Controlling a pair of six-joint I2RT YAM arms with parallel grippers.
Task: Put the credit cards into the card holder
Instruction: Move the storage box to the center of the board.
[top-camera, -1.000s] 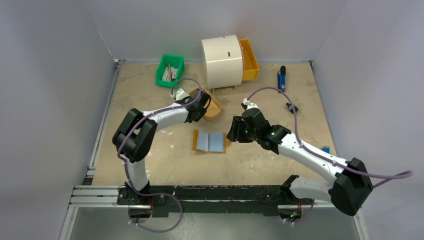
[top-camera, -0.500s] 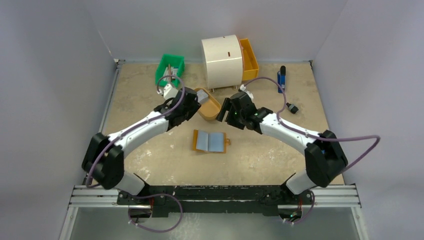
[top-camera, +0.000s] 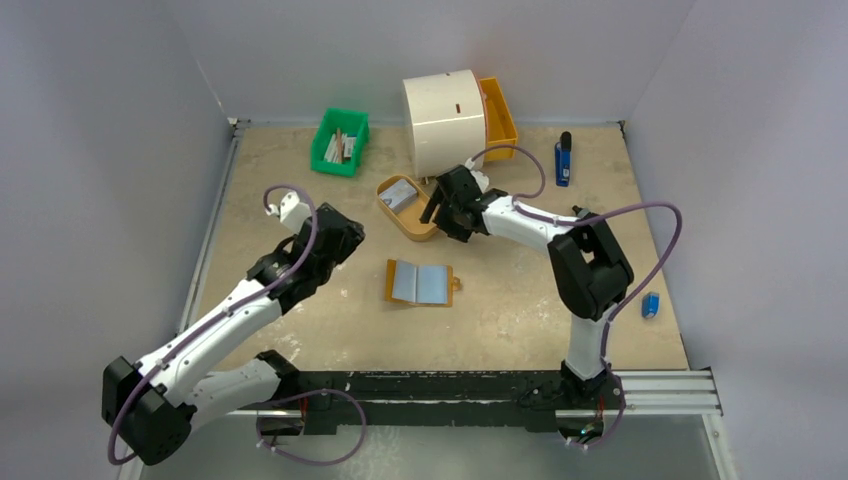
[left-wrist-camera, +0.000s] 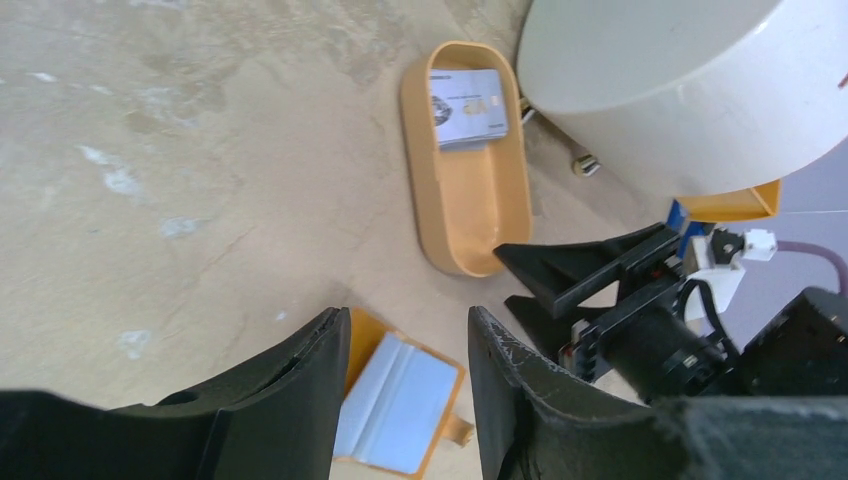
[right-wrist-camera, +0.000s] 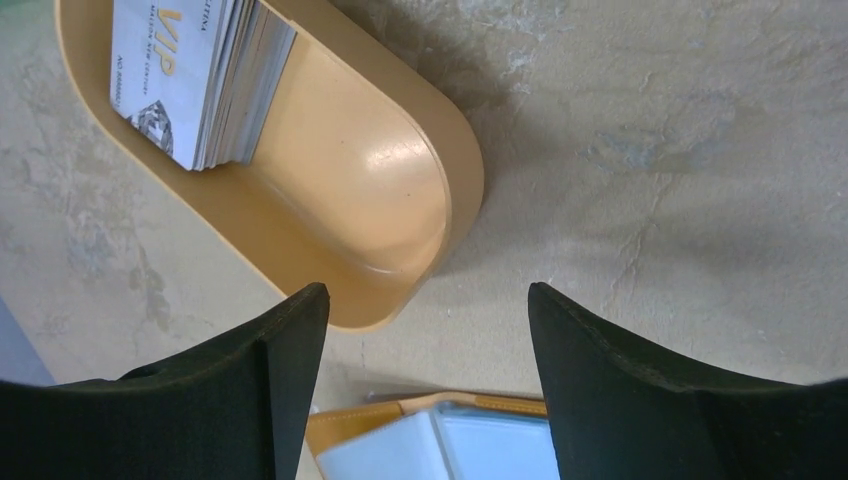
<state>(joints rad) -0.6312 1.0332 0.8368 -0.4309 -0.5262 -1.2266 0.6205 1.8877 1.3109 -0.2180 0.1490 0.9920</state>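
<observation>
Right gripper (right-wrist-camera: 425, 300): jaws wide apart, nothing between them, pointing down over the near end of the tray (right-wrist-camera: 370, 200). Cards (right-wrist-camera: 195, 75) are stacked in the tray's far end, top one printed "VIP", nothing touching them, not yet in the holder. Holder (top-camera: 420, 283) lies open and flat around mid-table, pale blue inside up, near the tray's near end but apart from it. Left gripper (left-wrist-camera: 405, 330): jaws partly apart, empty, up off the table to the left of the holder, touching nothing. Tray sits toward the far edge, just in front of a white drum (top-camera: 445, 120) with an orange drawer (top-camera: 497, 118) sticking out its right side. Green bin (top-camera: 340, 140) at the far edge, left of the drum. Blue item (top-camera: 563, 160) at the far edge toward the right corner, and a smaller blue one (top-camera: 651, 304) by the right edge.
</observation>
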